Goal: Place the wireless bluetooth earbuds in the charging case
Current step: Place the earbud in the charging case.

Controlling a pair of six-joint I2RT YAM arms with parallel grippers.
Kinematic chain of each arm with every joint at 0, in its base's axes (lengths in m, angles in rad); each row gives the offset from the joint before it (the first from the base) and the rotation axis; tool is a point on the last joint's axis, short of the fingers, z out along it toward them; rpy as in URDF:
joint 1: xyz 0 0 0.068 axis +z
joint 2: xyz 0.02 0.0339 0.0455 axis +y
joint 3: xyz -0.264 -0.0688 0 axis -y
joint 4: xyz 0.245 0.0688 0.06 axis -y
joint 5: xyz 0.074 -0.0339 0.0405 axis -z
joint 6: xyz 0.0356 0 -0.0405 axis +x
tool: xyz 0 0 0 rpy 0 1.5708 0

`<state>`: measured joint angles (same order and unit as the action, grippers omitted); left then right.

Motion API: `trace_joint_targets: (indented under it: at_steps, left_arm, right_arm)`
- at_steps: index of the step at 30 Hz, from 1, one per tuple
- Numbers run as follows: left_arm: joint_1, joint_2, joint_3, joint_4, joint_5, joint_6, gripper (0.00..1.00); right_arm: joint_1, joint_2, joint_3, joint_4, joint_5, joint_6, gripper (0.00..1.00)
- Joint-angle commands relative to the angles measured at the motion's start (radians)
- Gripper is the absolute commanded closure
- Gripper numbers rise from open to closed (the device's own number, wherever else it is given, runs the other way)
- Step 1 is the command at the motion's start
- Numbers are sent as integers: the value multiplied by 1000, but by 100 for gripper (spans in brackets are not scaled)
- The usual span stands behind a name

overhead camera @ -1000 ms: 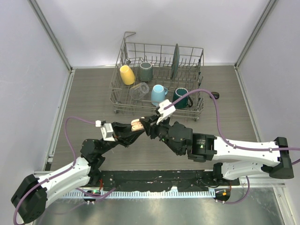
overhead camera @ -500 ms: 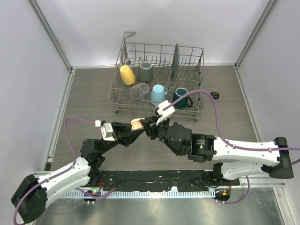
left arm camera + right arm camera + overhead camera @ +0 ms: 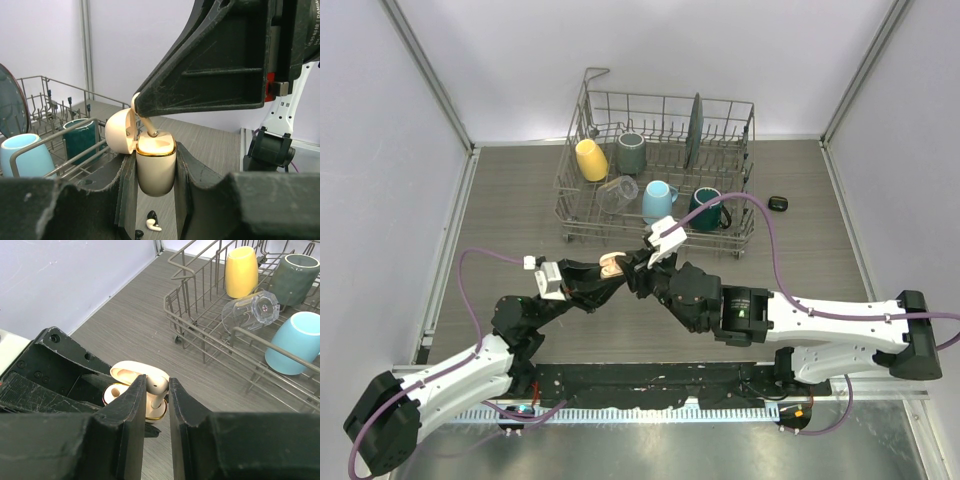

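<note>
So the left gripper (image 3: 608,272) is clamped on a glossy cream charging case (image 3: 156,172). It holds it upright above the table with a finger on each side and the rounded lid flipped open to the left. The right gripper (image 3: 156,390) comes in from the opposite side, pinched tight on a cream-white stemmed earbud (image 3: 144,120). The bud is tilted and its stem end sits right at the mouth of the case, with most of it sticking out the top. I can't tell if the tip is actually in its slot.

In the right wrist view the bud is squeezed between the two black fingers, with the open case just behind and below them.

On the grey wood-grain table (image 3: 510,200), below the held case, the left wrist view shows loose buds. There's a small black earbud (image 3: 151,215) and, just beside it, a small white earbud (image 3: 155,228).

A grey wire dish rack (image 3: 660,97) sits at the back of the table, well apart from the grippers. It holds a yellow mug (image 3: 591,159), a grey-green mug (image 3: 631,152), a clear glass (image 3: 618,193) on its side, a light blue mug (image 3: 658,201), a dark teal mug (image 3: 705,208) and a dark plate (image 3: 695,128) standing on edge.

There's also a small black object (image 3: 778,203) on the table to the right of the rack, too tiny to tell what it is.
</note>
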<state>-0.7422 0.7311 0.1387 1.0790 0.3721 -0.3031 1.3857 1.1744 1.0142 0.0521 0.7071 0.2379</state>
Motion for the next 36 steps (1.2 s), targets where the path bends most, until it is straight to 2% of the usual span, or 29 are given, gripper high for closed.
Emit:
trace_joint_targets:
  at_steps: [1,16,36]
  left_arm:
    - [-3,-4,39,48,-2,15,100]
    - [-2,-24,33,33,-61,32,100]
    - [-3,-45,35,-14,-127,41,100]
  right_arm:
    - [7,13,-5,25,25,-6,99]
    - [16,-4,-19,-44,9,-20,99]
    - [42,14,-14,-46,9,-60,99]
